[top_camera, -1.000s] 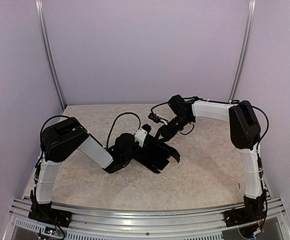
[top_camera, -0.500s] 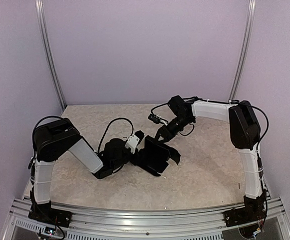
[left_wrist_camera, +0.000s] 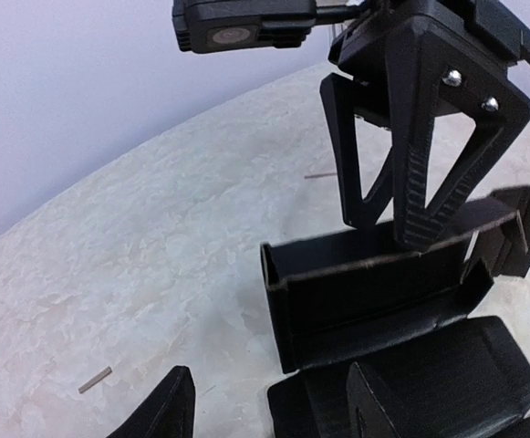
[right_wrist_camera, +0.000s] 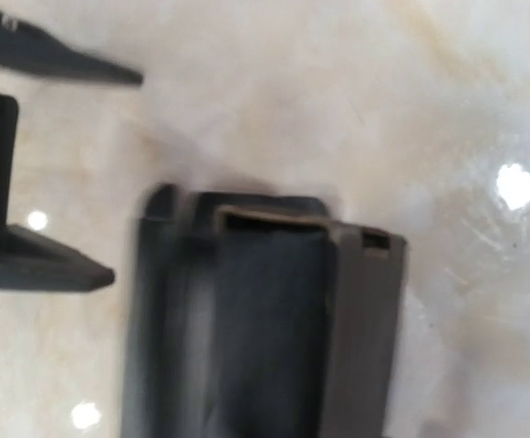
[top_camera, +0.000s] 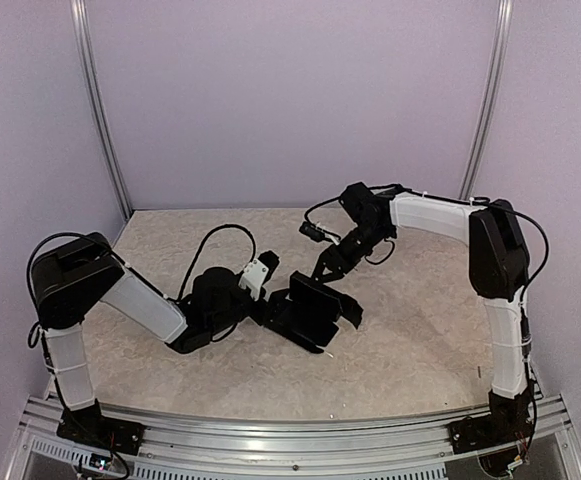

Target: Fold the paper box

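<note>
Matte black card, the box lies near the middle of the marbled beige table, partly folded. From the left wrist it reads as a shallow open trough. A long back wall stands upright, a short end wall closes the 9 o'clock end, and a lower front wall faces the camera. A broad flap spreads flat on the table at the trough's 6 o'clock. A smaller tabbed flap sticks out at 3 o'clock. The cut edges show a pale tan core. From the right wrist the box is blurred, but a small rectangular slot shows near one corner of its rim.

The left gripper sits at the box's 9 o'clock in the top view, its jaws spread wide. The fingers frame the corner of the near flap, and neither touches the card as far as the view shows. It holds nothing.

The right gripper hangs over the box's 12 o'clock edge, pointing down. Its jaws are parted, and its own camera shows bare table between them, so it grips nothing. In the left wrist view one fingertip overlaps the top edge of the back wall. Whether it touches the card I cannot tell.
</note>
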